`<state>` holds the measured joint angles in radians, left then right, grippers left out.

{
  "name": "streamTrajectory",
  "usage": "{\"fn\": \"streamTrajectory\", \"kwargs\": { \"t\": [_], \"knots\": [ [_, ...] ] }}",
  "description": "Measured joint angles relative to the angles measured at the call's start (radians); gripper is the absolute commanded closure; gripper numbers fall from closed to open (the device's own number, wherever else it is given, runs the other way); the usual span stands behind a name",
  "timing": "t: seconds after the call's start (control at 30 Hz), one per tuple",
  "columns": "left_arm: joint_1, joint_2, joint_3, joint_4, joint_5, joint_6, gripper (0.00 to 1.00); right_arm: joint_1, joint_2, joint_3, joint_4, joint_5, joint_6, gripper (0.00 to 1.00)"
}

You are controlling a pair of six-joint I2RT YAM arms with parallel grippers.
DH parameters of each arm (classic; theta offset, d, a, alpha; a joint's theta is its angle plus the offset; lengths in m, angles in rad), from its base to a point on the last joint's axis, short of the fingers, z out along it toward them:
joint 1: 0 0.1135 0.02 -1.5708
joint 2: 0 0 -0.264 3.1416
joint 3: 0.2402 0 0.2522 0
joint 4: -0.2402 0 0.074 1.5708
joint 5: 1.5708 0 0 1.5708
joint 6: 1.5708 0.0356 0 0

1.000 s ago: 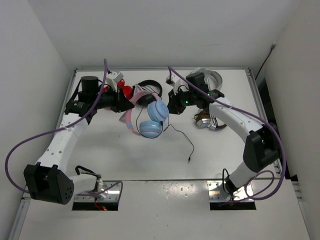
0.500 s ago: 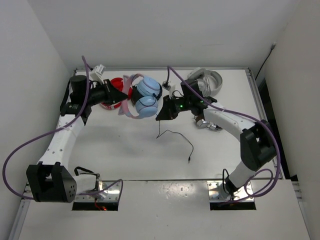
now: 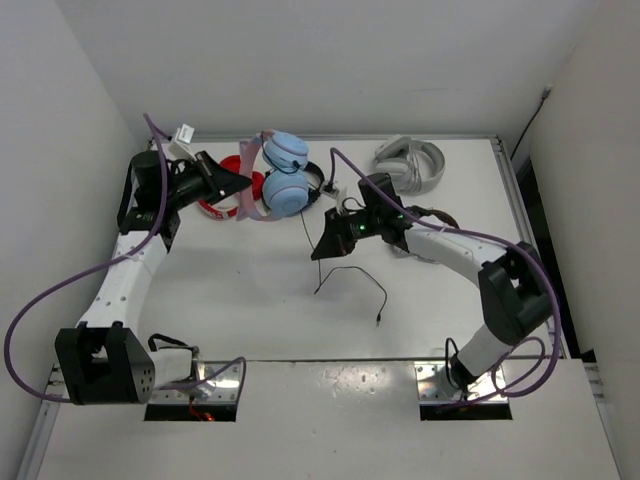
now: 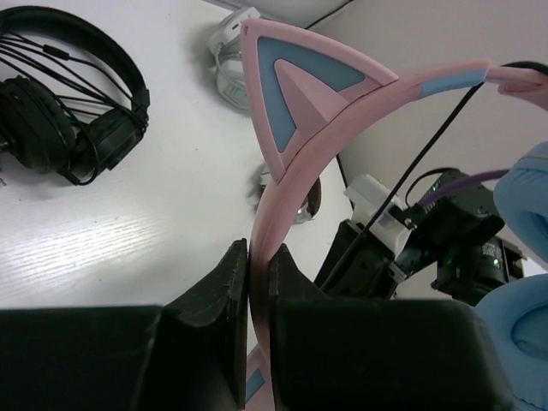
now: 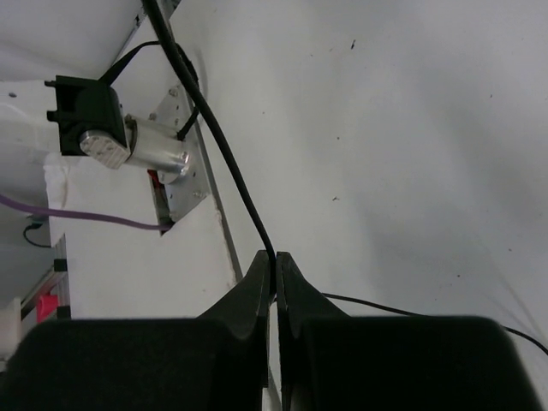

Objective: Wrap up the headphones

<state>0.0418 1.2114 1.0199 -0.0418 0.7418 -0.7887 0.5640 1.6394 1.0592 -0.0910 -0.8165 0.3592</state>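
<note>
**A:** Start nearest us. What lies on the table [image 3: 250, 310]?

**B:** The loose tail of the cable [image 5: 228, 158], curling right toward its plug [image 3: 380, 321], which rests on the tabletop with neither arm close to it.

**A:** And just beyond that?

**B:** The right gripper [image 3: 320, 250], clenched on the cable. The wrist view shows both fingers pinched together with the black line coming out between them. From there the cable climbs away toward the far side.

**A:** So which way do the headphones [image 3: 285, 190] lie from it?

**B:** Farther off and a little to the left. The cable between them runs roughly near to far. The two blue cups sit one beyond the other along that same line.

**A:** Who holds them?

**B:** The left gripper [image 3: 238, 183], reaching in from the left, clamped on the pink headband [image 4: 291, 145] beside a cat ear. They look to be held up off the table, though I can't be sure from above.

**A:** What does the next move turn on, then?

**B:** I'd say the right arm must carry its length of cable across or around the cups. It has the cable and the slack, and the left arm only holds the headphones in place.

**A:** Any risk?

**B:** The black pair [image 4: 60, 128] and red pair [image 3: 212, 205] lie close by on the far side, and a white pair [image 3: 412, 160] sits far right. A sweeping cable might snag one.

**A:** Any containers?

**B:** I see none.
</note>
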Motion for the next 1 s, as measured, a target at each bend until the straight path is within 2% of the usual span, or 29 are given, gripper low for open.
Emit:
{"fn": "streamTrajectory", "kwargs": {
  "t": [0.27,0.47,0.87,1.0],
  "knots": [
    [0.043,0.000,-0.012,-0.021,-0.065,-0.018,1.00,0.002,-0.064,-0.076,0.047,-0.025,0.006,1.00],
    [0.052,0.000,-0.012,-0.042,-0.109,-0.018,1.00,0.002,-0.013,-0.077,0.110,-0.022,0.048,1.00],
    [0.106,0.002,-0.012,-0.053,-0.270,0.002,1.00,0.027,0.317,0.043,0.148,0.001,0.172,0.84],
    [0.111,0.017,-0.025,-0.050,-0.311,0.015,1.00,0.023,0.371,0.051,0.164,0.003,0.202,0.68]
  ]
}}
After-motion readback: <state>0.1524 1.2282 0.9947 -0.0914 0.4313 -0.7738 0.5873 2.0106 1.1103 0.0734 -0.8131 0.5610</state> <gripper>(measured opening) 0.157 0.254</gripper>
